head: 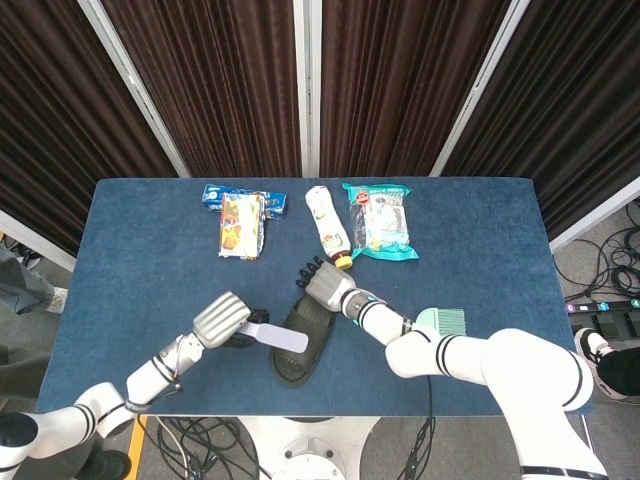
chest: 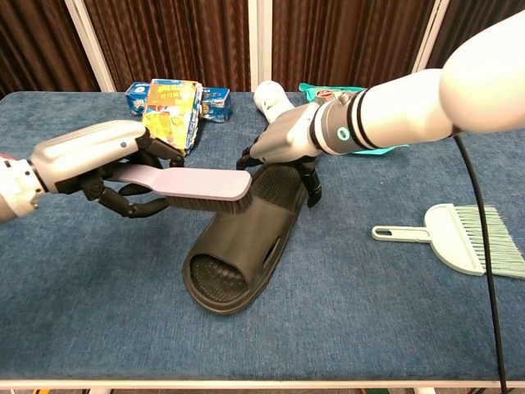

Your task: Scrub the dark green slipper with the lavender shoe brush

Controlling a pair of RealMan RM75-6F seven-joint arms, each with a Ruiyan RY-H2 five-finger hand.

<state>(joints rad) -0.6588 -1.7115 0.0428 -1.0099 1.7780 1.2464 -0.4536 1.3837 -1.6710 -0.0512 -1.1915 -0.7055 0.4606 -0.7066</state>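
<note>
The slipper (chest: 246,238) lies near the middle of the surface (chest: 98,328), its open toe end toward the front edge and its heel toward the back, angled so each arm reaches it from its own side. The left hand (chest: 98,164) grips the brush (chest: 193,185) by its handle, fingers wrapped under and around it, holding the flat lavender back level with the dark bristles facing down onto the slipper's strap; this looks like the start of a scrubbing stroke. The right hand (chest: 283,148) rests over the heel end with fingers curled down onto the rim, apparently to pin the slipper so it does not slide under the brush; it holds nothing else. The slipper is a 1-piece moulded foam or rubber slide, matte, very dark green, with a ribbed footbed and a slot in the strap, likely a little springy. The surface is covered in blue, carpet-like cloth, which should add grip. Along the back edge lie snack packs (head: 240,222), a bottle (head: 326,226) on its side and a teal bag (head: 380,220). A pale green dustpan brush (chest: 459,236) lies toward the right edge, well apart.
</note>
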